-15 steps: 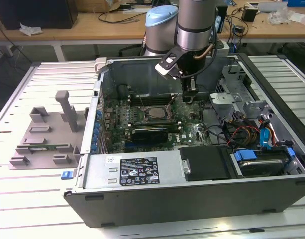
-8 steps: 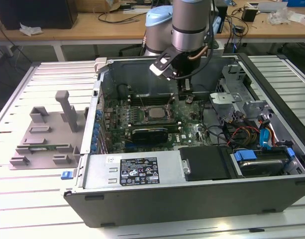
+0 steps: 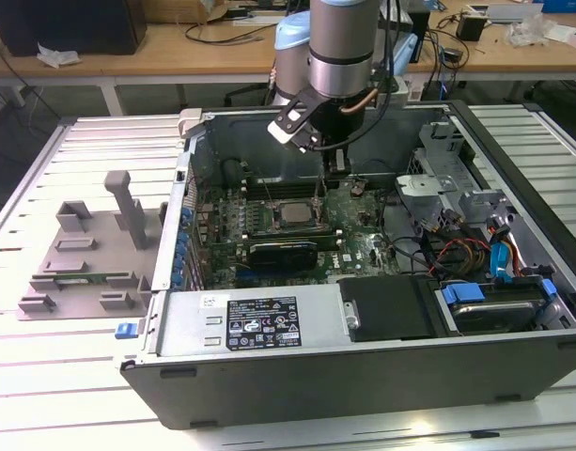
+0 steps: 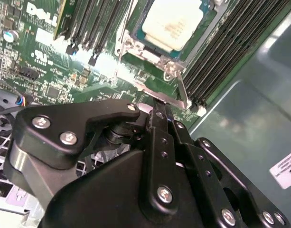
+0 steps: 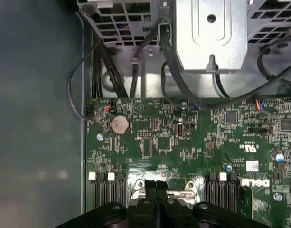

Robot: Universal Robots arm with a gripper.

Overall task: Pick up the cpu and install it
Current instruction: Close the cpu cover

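The cpu (image 3: 292,212) lies flat in the motherboard socket inside the open computer case (image 3: 363,376), its pale silver top facing up. In the second wrist view the cpu (image 4: 176,21) sits inside the socket's metal frame (image 4: 157,59). My gripper (image 3: 337,171) hangs over the board just beside the socket, toward the exterior view's right. Its black fingers (image 4: 159,137) are pressed together with nothing between them, tips close to the frame's metal lever (image 4: 181,90). The first wrist view shows the same shut fingers (image 5: 150,204) above the green motherboard (image 5: 192,142).
A grey plastic fixture tray (image 3: 90,263) with upright posts lies outside the case at the exterior view's left. Inside the case are the power supply (image 3: 259,319), a metal drive cage (image 5: 209,33), black cables (image 5: 102,71) and memory slots (image 4: 221,52) flanking the socket.
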